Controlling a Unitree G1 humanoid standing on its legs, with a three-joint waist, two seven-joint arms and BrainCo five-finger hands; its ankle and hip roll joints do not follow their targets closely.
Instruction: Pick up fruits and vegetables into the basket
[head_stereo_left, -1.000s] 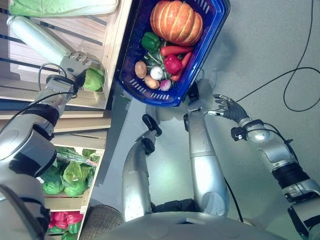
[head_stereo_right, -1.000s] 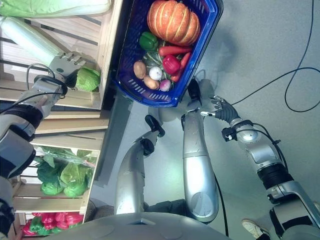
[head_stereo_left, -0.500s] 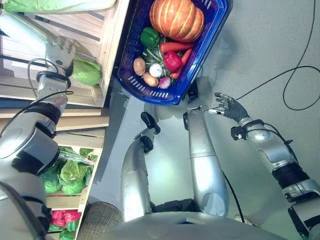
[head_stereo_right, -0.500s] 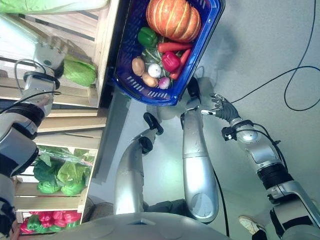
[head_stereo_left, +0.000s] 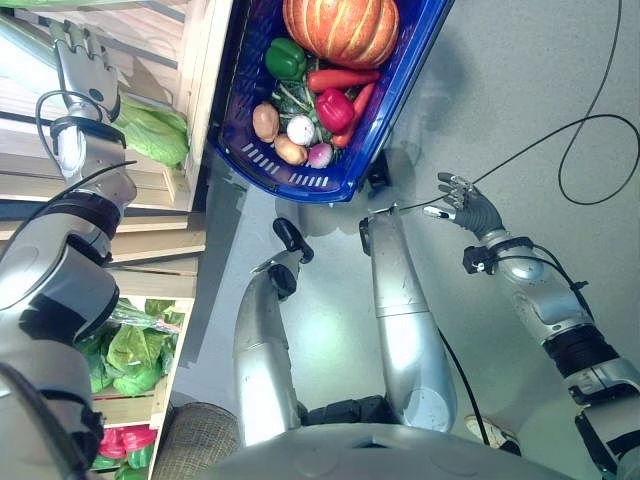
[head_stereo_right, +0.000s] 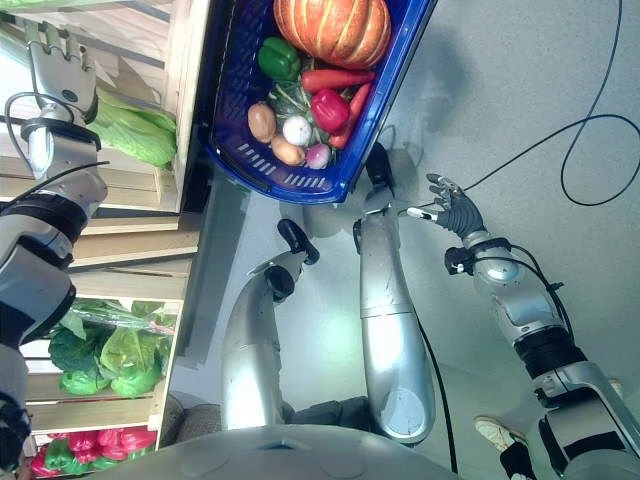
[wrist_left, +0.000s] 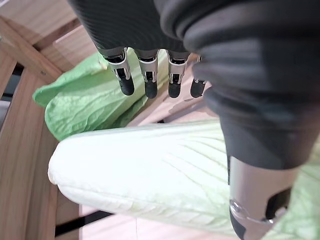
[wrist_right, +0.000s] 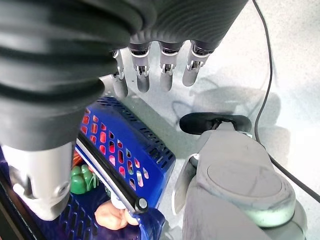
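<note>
A blue basket (head_stereo_left: 300, 190) sits on the floor ahead and holds a pumpkin (head_stereo_left: 340, 28), a green pepper (head_stereo_left: 285, 58), a red pepper (head_stereo_left: 335, 108), a potato (head_stereo_left: 265, 122) and small onions. My left hand (head_stereo_left: 85, 60) is open, its fingers (wrist_left: 150, 85) straight, up on the wooden shelf to the left. It hovers over a long pale cabbage (wrist_left: 150, 170), and a green leafy cabbage (head_stereo_left: 150, 135) lies just beside it. My right hand (head_stereo_left: 468, 205) is open and empty over the floor, right of the basket's near corner (wrist_right: 130, 150).
Wooden shelving (head_stereo_left: 190, 110) runs down the left side, right against the basket. A lower crate holds several green lettuces (head_stereo_left: 130, 350), and below it are red peppers (head_stereo_left: 115, 440). Grey floor stretches out to the right.
My left hand has moved off the green cabbage and further up the shelf, fingers now straight. The camera has shifted a little; the right hand has hardly moved.
</note>
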